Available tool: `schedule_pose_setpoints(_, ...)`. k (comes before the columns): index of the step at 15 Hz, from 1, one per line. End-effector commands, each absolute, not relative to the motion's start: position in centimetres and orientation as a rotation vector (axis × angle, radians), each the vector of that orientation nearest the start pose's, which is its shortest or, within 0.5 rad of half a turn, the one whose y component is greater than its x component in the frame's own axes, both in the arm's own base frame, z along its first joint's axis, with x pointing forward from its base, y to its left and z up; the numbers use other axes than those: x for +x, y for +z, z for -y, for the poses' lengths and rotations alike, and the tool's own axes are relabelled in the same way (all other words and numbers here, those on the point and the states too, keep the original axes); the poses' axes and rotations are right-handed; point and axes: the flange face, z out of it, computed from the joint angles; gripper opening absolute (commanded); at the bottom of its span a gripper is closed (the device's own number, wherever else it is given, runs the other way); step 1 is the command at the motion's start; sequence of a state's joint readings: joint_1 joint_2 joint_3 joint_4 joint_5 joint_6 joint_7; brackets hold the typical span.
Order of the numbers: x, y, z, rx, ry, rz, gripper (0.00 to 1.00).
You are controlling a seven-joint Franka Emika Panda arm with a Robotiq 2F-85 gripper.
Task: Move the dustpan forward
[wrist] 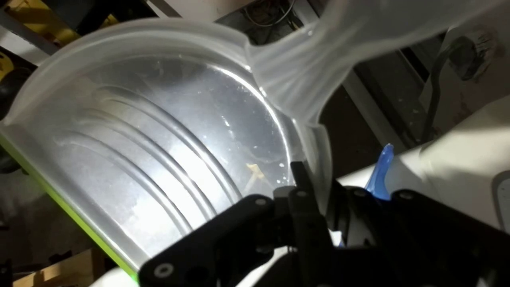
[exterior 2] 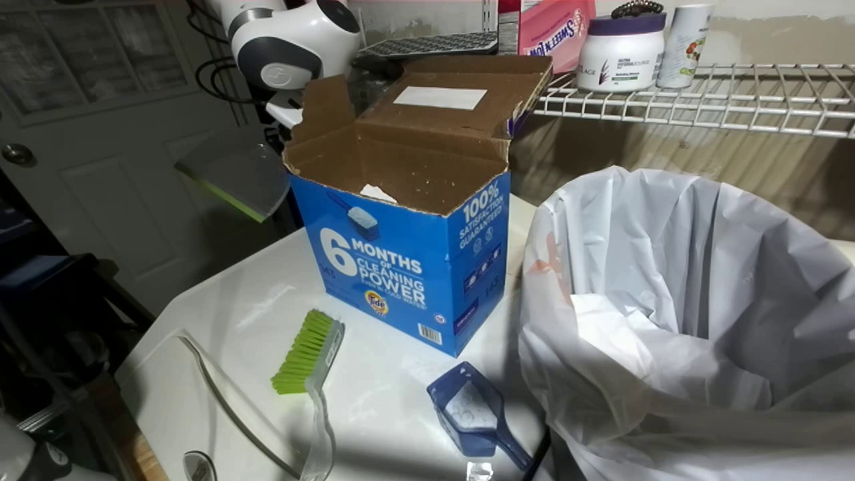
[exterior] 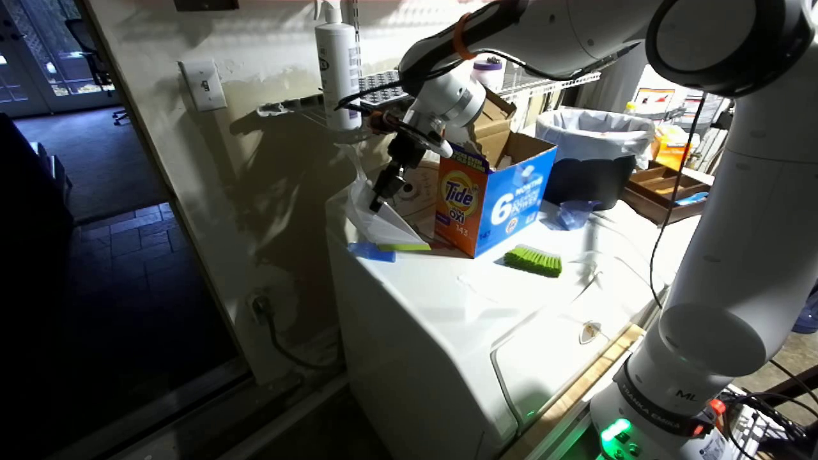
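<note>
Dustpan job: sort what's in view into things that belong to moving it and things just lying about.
Belongs to the job:
clear, green-lipped dustpan
gripper, shut on the dustpan's rim

Seemingly just lying about:
open Tide box
green-bristled brush
blue scoop
bag-lined bin
white spray bottle

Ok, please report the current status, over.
Black tool shut on translucent, green-edged, rounded plastic dustpan. Dustpan in the air. Orange-and-blue cardboard box close by, possibly in the way.
</note>
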State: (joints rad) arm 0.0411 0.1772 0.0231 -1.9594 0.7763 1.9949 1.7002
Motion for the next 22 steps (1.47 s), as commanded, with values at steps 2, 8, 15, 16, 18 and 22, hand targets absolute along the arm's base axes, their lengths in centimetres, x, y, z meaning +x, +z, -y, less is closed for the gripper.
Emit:
schedule_pose_setpoints(2,59.1,38.6,-7.4,-1.357,0.886,-2.293,0.02)
schedule_pose_setpoints(8,59.6,38.3,-7.4,-1.355,0.895,-2.293,0.02)
schedule_pose_setpoints(15,59.8,38.5,-8.4,-1.405,0.893,-2.257,0.02)
schedule_pose_setpoints(16,59.9,38.6,-8.5,-1.408,0.892,-2.256,0.02)
schedule_pose_setpoints(18,60.0,38.6,-8.7,-1.413,0.893,-2.249,0.02)
schedule_pose_setpoints(22,60.0,38.6,-8.9,-1.43,0.891,-2.238,0.02)
